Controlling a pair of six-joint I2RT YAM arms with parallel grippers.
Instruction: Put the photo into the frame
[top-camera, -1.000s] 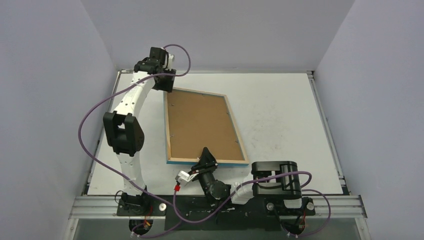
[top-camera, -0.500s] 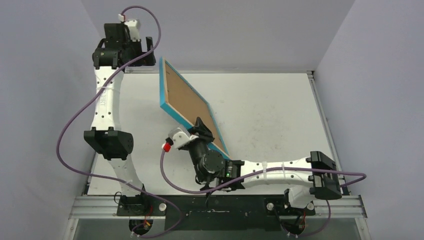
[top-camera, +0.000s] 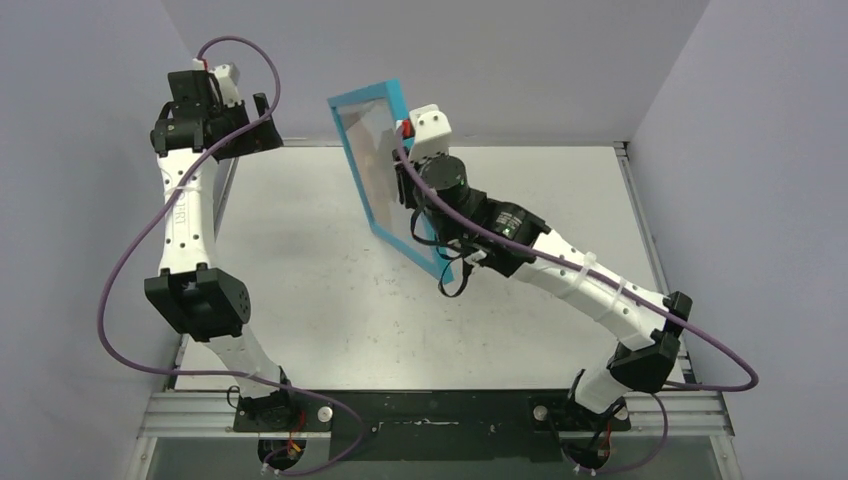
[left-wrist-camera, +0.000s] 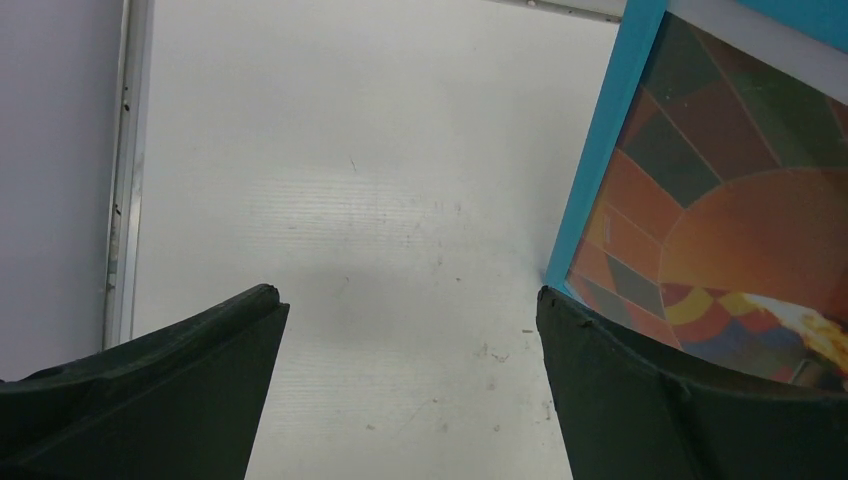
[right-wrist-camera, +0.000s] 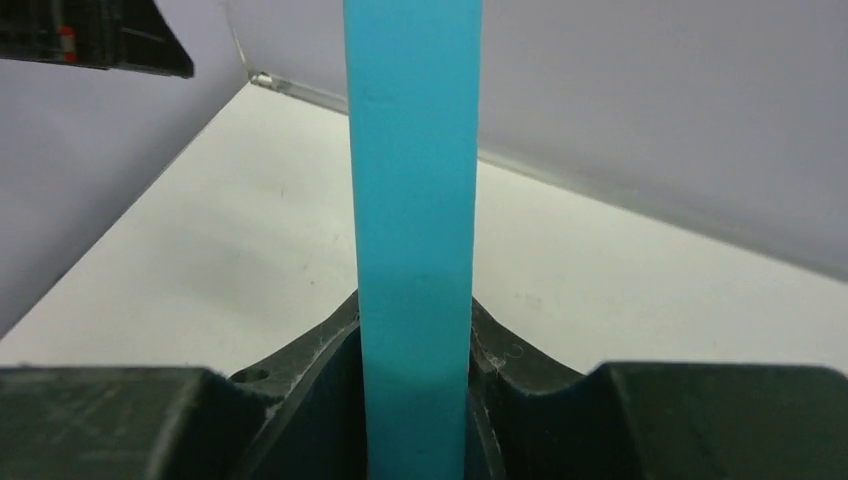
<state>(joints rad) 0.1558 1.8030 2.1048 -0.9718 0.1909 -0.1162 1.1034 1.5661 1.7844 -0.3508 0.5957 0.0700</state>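
Observation:
The frame (top-camera: 377, 172), with a bright-blue border, stands lifted and nearly upright over the far middle of the table, its front turned to the left. The photo (left-wrist-camera: 735, 200), a balloon in orange, red and dark blue, shows inside the frame's front in the left wrist view, next to the blue border (left-wrist-camera: 603, 160). My right gripper (top-camera: 405, 170) is shut on the frame's right edge; in the right wrist view the blue edge (right-wrist-camera: 412, 190) runs straight up between the jaws (right-wrist-camera: 415, 335). My left gripper (top-camera: 262, 128) is open and empty, raised at the far left, apart from the frame.
The white table (top-camera: 300, 250) has a metal rail (left-wrist-camera: 120, 200) along its left side. Grey walls stand on the left, back and right. The left arm's purple cable (top-camera: 130, 260) loops out to the left.
The right arm has lifted the frame from lying face down in the middle of the table to upright at the far middle, front now showing. The left gripper has moved up and left, away from the frame's corner.

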